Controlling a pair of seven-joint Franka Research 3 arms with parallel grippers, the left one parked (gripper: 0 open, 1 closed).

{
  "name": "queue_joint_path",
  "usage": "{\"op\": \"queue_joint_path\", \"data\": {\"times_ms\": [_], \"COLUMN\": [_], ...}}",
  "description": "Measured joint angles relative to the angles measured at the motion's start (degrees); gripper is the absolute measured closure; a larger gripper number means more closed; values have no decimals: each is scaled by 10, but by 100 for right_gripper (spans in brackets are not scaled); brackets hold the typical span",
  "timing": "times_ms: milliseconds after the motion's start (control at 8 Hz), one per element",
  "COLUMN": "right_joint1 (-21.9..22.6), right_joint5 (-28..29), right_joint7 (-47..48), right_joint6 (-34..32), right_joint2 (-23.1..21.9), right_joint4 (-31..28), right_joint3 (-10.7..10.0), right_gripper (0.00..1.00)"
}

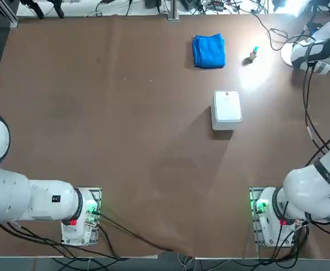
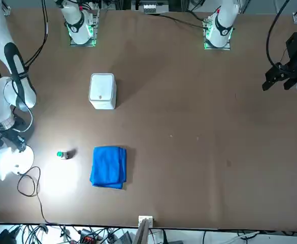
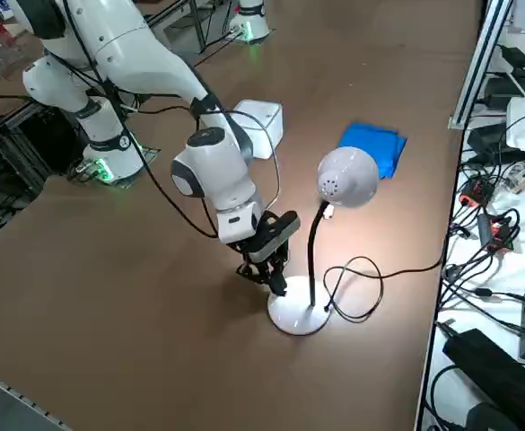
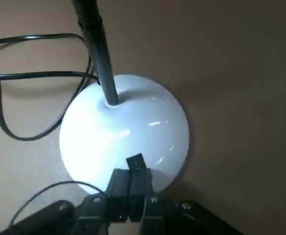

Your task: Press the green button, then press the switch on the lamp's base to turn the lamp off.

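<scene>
Is a brown table (image 1: 125, 152) (rather glossy); carries a blue cloth (image 1: 209, 52), white box (image 1: 227, 106), green button (image 1: 254, 52), lamp's base (image 3: 291, 316) and black cord (image 4: 35, 75).

the right end effector (image 4: 136, 162) is over the lamp's base (image 4: 123, 127), cloth (image 1: 209, 51) (button (image 1: 255, 50) at its right) beyond box (image 1: 227, 106).

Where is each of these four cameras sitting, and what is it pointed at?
Top: overhead, looking down; both arms show, with the blue cloth and white box.
Front: across the table, facing the robot; the right arm enters at picture left.
Right side: raised at the robot's right, looking diagonally down on the right arm and lamp.
Right wrist: on that arm, looking along the shut right gripper at the lamp's base.
Shared: the right side and wrist views both show the gripper at the base.
</scene>
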Motion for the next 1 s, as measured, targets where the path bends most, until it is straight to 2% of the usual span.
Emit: {"op": "queue_joint_path", "data": {"times_ms": [500,1000], "right_joint1": [-1,-3], "right_joint5": [0,1], "right_joint7": [1,13], "right_joint6": [39,48], "right_joint2": [2,-1], "right_joint4": [-15,-25], "right_joint3": [1,3], "right_gripper": [99,99]}}
